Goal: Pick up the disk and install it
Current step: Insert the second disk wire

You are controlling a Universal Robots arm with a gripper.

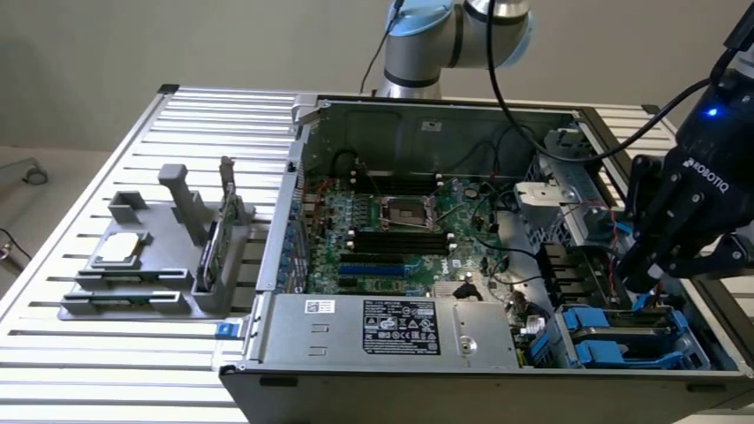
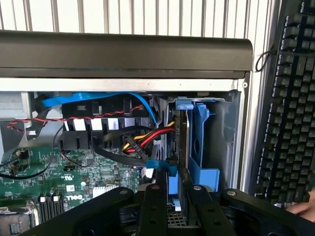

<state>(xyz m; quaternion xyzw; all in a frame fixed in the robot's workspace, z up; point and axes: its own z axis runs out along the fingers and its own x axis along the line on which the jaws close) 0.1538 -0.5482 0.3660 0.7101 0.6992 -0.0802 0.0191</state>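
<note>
- i'm down at the drive bay corner of the open computer case, on the exterior view's right, with my hand hanging just over the blue carriers there.
- in the wrist view my hand has its fingers drawn narrow, close together at the lower edge of the disk; they are still part open, not pinched on it.
- the disk stands on edge in its blue rails, well down inside the bay beside the case wall, so i judge the pick-up is done and the install is near its end; whether it is fully seated i can't tell.
- what the case holds: the motherboard, the power supply box at the near side, red, yellow and black cables and a blue ribbon next to the bay.
- out on the counter, the grey holder carries a small square silver chip.
- a black keyboard lies beyond the case wall.
</note>
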